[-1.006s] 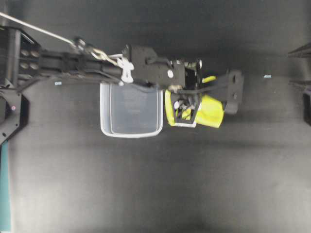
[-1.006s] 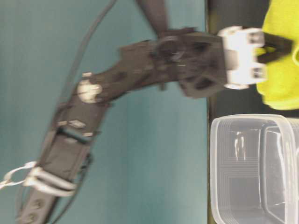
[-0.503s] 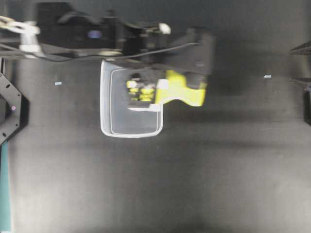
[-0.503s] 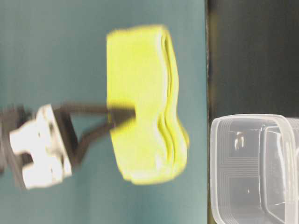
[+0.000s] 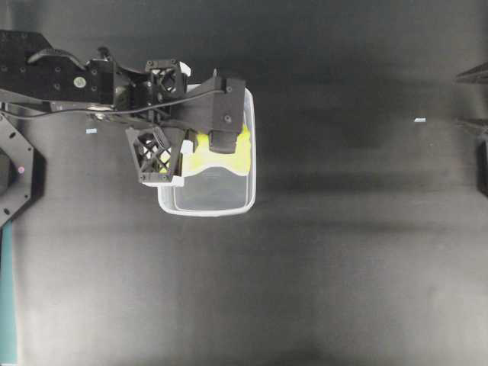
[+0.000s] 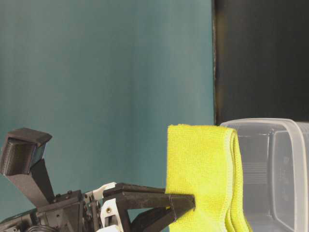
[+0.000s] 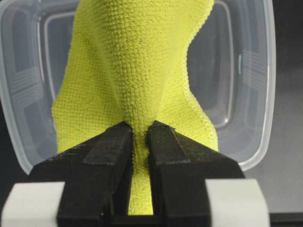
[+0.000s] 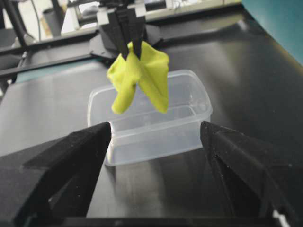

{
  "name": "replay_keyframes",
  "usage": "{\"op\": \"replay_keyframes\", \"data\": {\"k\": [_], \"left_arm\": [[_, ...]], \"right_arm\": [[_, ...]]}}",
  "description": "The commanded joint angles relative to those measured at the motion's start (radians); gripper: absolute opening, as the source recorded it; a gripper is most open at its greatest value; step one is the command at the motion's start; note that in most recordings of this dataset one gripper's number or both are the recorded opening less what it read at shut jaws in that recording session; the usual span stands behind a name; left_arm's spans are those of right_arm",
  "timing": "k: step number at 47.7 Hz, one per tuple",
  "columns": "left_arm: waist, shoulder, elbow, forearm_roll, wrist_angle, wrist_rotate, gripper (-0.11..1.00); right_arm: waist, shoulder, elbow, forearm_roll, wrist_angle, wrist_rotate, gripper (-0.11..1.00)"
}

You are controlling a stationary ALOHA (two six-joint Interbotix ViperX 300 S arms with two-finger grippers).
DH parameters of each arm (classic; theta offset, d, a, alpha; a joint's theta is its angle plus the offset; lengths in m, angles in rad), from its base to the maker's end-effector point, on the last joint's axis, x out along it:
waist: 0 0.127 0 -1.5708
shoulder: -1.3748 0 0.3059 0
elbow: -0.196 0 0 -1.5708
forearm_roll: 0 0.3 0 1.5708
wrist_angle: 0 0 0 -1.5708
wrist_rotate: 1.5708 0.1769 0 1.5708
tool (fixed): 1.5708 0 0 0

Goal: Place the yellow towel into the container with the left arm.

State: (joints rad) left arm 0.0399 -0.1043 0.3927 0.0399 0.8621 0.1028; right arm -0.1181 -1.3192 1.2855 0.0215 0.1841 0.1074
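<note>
The surface (image 5: 343, 259) is dark black and flat, with a soft shine where light falls on it. One thing sits right on it: the container (image 5: 210, 204), a see-through plastic tub with round corners and a thick rim. In the overhead view it sits toward the upper left. From the right wrist view the container (image 8: 156, 127) stands flat on the surface (image 8: 156, 189), open side up. Two tiny pale marks (image 5: 419, 120) also show on the surface, too small to tell what they are.
</note>
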Motion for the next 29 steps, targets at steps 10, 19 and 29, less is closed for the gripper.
{"op": "replay_keyframes", "data": {"k": [10,19,29], "left_arm": [[0.012,0.006,0.012,0.003,-0.041,0.003,0.07],[0.012,0.017,0.044,0.003,-0.109,-0.006,0.07],[0.014,0.032,0.081,0.003,-0.150,-0.012,0.27]], "right_arm": [[-0.003,0.006,-0.006,0.005,-0.011,0.044,0.74],[-0.003,0.005,-0.006,0.005,-0.011,0.044,0.74],[-0.003,0.005,-0.008,0.005,-0.011,0.044,0.74]]}}
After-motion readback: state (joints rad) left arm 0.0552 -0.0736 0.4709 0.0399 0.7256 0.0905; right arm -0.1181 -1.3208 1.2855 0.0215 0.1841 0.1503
